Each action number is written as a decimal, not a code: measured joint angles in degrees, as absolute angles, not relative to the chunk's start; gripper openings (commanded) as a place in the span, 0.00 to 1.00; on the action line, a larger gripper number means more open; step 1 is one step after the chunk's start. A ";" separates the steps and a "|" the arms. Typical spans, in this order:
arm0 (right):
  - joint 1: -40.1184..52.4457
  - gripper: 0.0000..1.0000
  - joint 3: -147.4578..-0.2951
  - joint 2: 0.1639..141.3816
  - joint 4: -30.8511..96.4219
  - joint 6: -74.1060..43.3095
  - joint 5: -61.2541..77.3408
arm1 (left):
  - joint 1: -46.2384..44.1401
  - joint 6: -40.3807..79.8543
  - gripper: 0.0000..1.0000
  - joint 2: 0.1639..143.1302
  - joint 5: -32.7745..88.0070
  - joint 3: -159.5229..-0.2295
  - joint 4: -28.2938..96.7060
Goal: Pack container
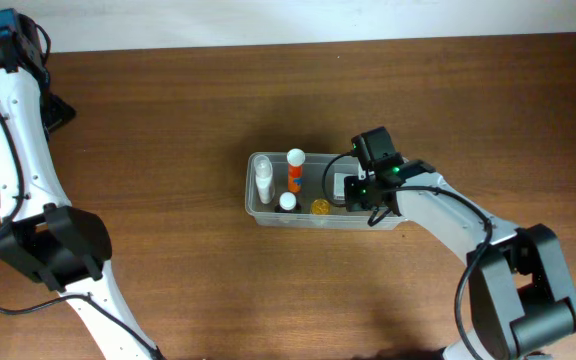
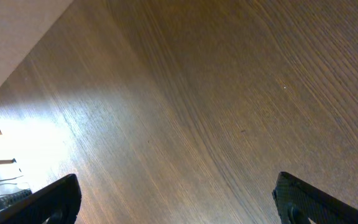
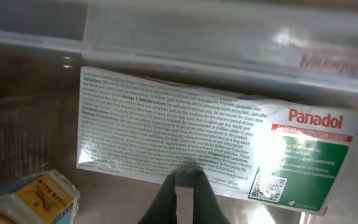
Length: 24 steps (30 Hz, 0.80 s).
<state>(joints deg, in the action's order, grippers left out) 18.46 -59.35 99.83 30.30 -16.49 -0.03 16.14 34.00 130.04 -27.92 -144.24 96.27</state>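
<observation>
**As one arm reaches in, container sits mid-worktop**

Translucent, round-cornered plastic holds small bottles and a glossy Panadol packet; right gripper pressed together over it. Brown wood grain, pale wall beyond far edge. Left gripper spread wide, far-left corner.

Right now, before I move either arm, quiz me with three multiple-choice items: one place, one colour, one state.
1. Relative to the container, the Panadol pack lies: A) beside it B) inside it C) beneath it
2. The Panadol name is printed in: A) red B) blue C) black
3. The left gripper is: A) shut on the pack B) shut, empty C) open
Answers: B, clear walls surround the pack; A, red letters on white; C, its jaws stand wide apart over the table.
</observation>
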 measured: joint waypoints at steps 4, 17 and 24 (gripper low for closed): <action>18.46 0.04 -59.33 96.86 31.31 -16.49 -0.10 | 16.14 34.00 1.00 130.04 -27.92 -144.24 96.25; 18.46 0.04 -59.33 90.00 29.06 -16.49 -3.38 | 16.14 34.00 0.99 130.04 -27.90 -144.24 96.25; 18.46 0.04 -59.33 97.01 24.14 -16.49 -4.08 | 16.14 34.00 0.99 130.04 -27.92 -144.24 96.25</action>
<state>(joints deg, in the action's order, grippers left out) 18.46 -59.33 97.01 24.14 -16.49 -4.08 16.14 34.00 130.04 -27.92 -144.24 96.25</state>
